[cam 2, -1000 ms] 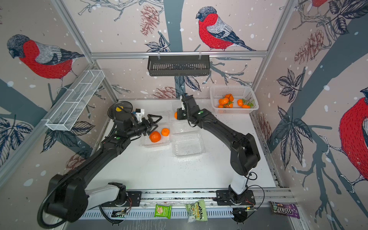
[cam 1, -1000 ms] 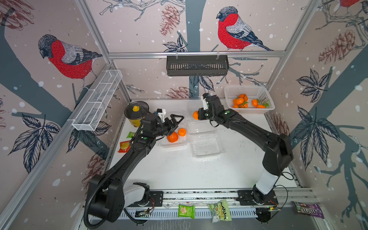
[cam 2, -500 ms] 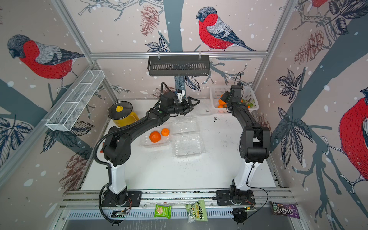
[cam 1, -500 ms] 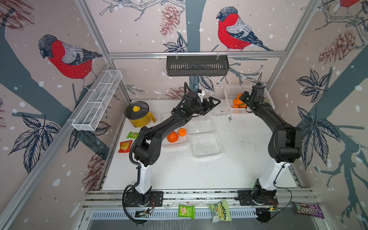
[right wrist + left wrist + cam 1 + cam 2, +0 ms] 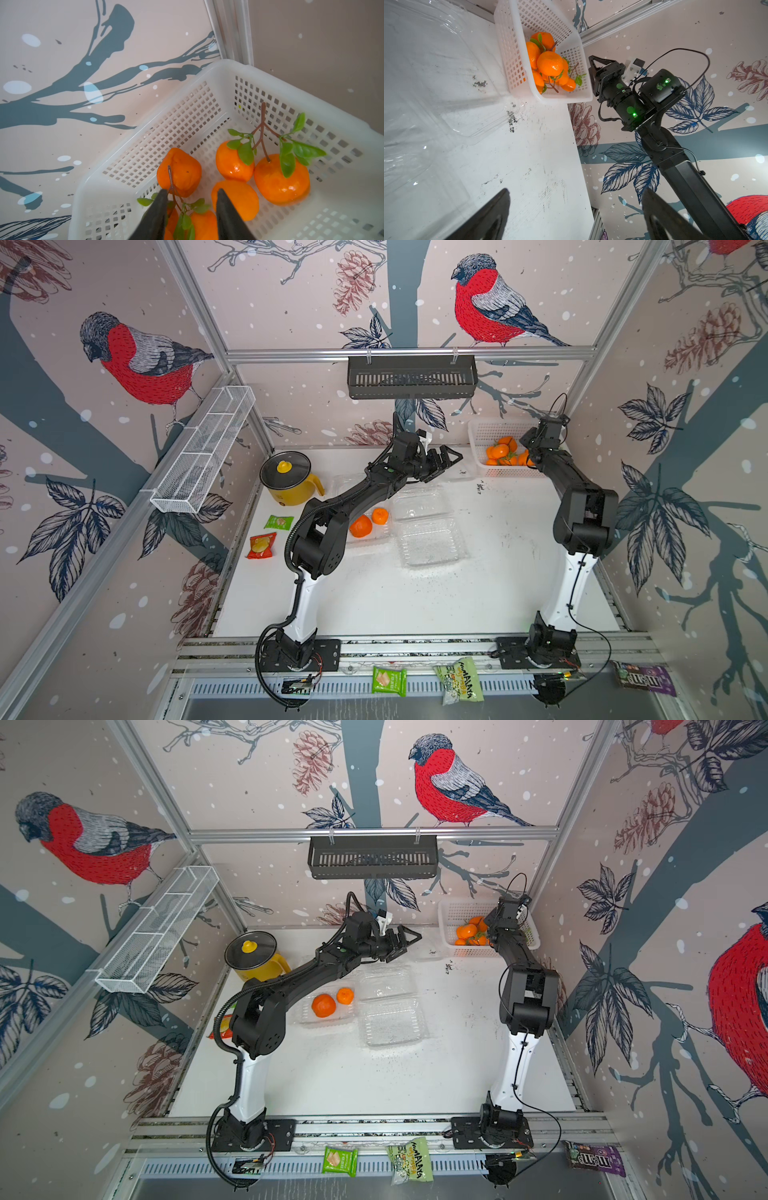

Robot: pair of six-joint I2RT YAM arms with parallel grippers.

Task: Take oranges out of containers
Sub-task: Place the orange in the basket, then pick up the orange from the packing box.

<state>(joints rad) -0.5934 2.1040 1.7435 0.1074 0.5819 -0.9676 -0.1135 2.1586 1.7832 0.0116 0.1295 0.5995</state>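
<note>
Both wrist views look down into the white perforated plastic basket (image 5: 228,68), where small bright-orange mandarin-like oranges (image 5: 280,180), several on leafy green stems, lie loose together; in both top views the right arm covers part of that pile. The top views alone show two more oranges (image 5: 360,526) sitting in a clear, thin plastic clamshell container (image 5: 384,534) near the middle of the white table (image 5: 415,605), with two other clear containers (image 5: 430,541) just beside it. The right gripper (image 5: 192,190) hangs over the basket, its two dark fingers partly spread with nothing caught between them, tips just above the fruit. The left gripper (image 5: 448,462), spread wide and holding nothing, is raised above the table's far side and points toward the basket. The left arm stretches forward over the containers; the right arm reaches into the far right corner, wrist tipped downward.
</note>
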